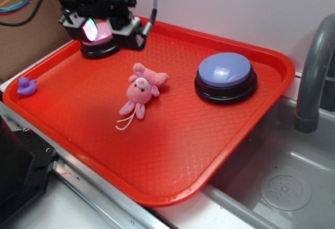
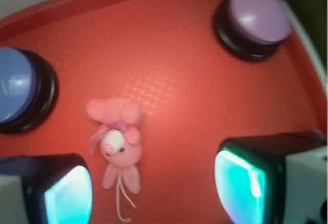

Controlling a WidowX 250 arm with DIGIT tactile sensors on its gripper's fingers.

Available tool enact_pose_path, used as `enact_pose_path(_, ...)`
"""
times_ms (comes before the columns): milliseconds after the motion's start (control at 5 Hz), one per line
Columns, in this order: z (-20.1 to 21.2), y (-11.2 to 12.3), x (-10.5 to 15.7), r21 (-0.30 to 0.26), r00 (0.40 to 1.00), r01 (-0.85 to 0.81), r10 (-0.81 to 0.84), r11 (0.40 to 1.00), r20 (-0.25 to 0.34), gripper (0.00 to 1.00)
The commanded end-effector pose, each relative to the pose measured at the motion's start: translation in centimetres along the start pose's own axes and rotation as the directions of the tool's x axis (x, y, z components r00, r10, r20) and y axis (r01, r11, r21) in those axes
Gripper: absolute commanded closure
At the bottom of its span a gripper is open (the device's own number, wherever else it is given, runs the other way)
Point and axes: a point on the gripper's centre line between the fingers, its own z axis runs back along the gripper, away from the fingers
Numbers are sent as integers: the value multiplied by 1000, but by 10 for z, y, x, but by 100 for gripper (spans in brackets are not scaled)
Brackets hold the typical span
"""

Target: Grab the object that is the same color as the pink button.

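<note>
Red textured plastic forms the shallow tray (image 1: 172,150), on which a soft pink plush bunny (image 1: 141,90) is laid near the middle, its thin white strings trailing toward the front edge. Two glossy domed buttons on black bases are set along the back: the pink button (image 1: 99,40) under the pincer (image 1: 102,30) and a lavender-blue button (image 1: 226,74) to the right. The pincer is held open and empty above the tray, and a tiny purple duck (image 1: 26,86) is seen at the tray's left rim.
</note>
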Motion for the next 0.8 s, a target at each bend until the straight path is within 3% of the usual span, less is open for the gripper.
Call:
enact_pose_path(0, -37, -13, 8, -79, 999, 47, -48, 996, -10, 0)
enact_pose_path(200, -51, -6, -2, -71, 998, 51, -52, 996, -25, 0)
enact_pose_path(600, -79, -8, 3, -96, 997, 50, -56, 994, -60, 0)
